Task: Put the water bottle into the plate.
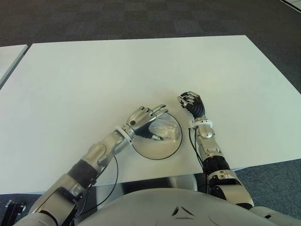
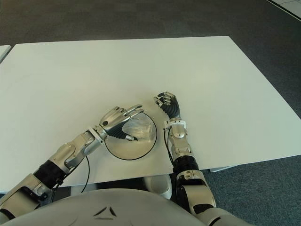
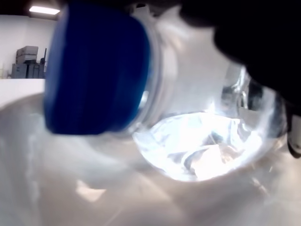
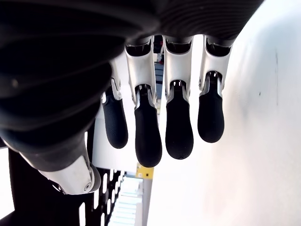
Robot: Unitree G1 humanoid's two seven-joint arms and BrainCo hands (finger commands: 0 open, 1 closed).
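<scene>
A clear water bottle (image 1: 170, 129) lies on its side in the round silver plate (image 1: 157, 149) near the table's front edge. My left hand (image 1: 159, 123) is over the plate, fingers stretched straight above the bottle and thumb out beside it, open around it rather than clamped. In the left wrist view the bottle's blue cap (image 3: 94, 70) and clear body (image 3: 202, 141) fill the picture, lying on the plate's shiny surface. My right hand (image 1: 190, 101) shows just right of the plate with its fingers (image 4: 148, 136) curled and nothing in them.
The white table (image 1: 117, 70) stretches far beyond and to both sides of the plate. Dark carpet lies past its far edge, and a second white table corner (image 1: 9, 54) shows at the far left.
</scene>
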